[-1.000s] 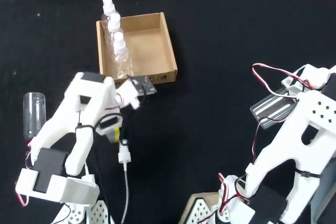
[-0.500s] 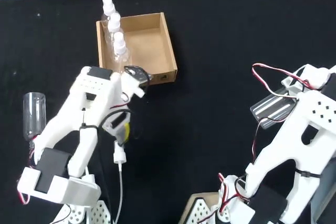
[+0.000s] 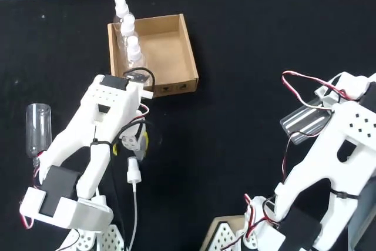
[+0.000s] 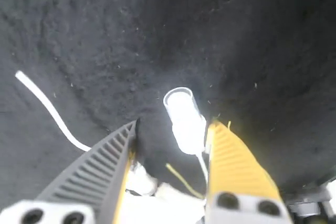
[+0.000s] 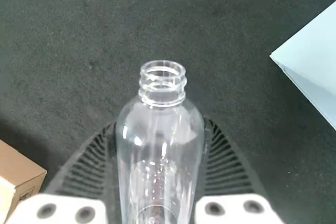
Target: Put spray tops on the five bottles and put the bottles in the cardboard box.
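The cardboard box [image 3: 170, 51] sits at the back left with three capped bottles [image 3: 134, 51] along its left wall. A white spray top [image 3: 134, 168] with a long tube lies on the black table. My left gripper [image 3: 133, 144] hangs over it, open, with the spray top [image 4: 184, 119] between the grey and yellow fingers, close to the yellow one. My right gripper [image 3: 305, 123] at the right is shut on an uncapped clear bottle [image 5: 160, 145], neck pointing away from the wrist. Another uncapped bottle [image 3: 37, 129] lies at the far left.
A cardboard piece [image 3: 226, 233] lies at the front edge near the right arm's base, and the cardboard box's corner [image 5: 16, 179] shows in the right wrist view. A pale blue sheet edge [image 5: 315, 61] lies beyond the held bottle. Black table stretches between the two arms.
The left gripper turned and rose a little over the spray top, which shifted slightly left. The right arm and its bottle stayed still.
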Motion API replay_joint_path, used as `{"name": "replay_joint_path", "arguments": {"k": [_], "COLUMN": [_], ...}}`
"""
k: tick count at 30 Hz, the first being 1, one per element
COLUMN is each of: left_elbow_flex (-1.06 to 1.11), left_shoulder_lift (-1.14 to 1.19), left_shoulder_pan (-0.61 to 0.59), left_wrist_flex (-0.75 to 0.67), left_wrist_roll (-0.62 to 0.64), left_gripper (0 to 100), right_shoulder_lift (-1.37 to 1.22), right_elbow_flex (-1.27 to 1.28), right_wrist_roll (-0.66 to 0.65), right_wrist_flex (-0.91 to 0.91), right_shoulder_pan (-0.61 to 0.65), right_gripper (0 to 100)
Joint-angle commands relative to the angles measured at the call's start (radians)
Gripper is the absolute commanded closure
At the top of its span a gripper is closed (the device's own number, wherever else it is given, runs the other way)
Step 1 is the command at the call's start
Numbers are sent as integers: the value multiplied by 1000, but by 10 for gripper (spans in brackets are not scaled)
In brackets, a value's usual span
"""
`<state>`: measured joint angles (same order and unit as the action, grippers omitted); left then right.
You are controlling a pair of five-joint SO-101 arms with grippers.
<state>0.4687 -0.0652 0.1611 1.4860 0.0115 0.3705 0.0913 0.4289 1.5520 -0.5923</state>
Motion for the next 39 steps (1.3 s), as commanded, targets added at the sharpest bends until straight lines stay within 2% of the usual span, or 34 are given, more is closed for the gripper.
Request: {"name": "replay_joint_path", "arguments": {"k": [1, 4, 10, 19, 23, 27, 29, 32, 39], "left_elbow_flex": [24, 90, 186, 321, 361, 357, 361, 355, 326], "left_shoulder_lift": [-26, -26, -28, -28, -37, -37, -37, -37, -38], "left_shoulder_pan": [50, 90, 84, 84, 84, 84, 84, 84, 84], "left_wrist_flex": [15, -34, -253, -462, -502, -502, -500, -500, -494], "left_wrist_roll": [118, 176, 325, 393, 393, 393, 393, 393, 393], "left_gripper": [798, 798, 798, 799, 818, 983, 946, 976, 972], "right_shoulder_lift": [48, 48, 48, 48, 48, 48, 48, 48, 48], "right_elbow_flex": [-2, -2, -2, -2, -2, -2, -2, -2, -2], "right_wrist_roll": [6, 6, 6, 6, 6, 6, 6, 6, 6], "right_wrist_flex": [-26, -26, -26, -26, -26, -26, -26, -26, -26], "right_shoulder_pan": [31, 31, 31, 31, 31, 31, 31, 31, 31], "right_gripper": [988, 988, 988, 988, 988, 988, 988, 988, 988]}}
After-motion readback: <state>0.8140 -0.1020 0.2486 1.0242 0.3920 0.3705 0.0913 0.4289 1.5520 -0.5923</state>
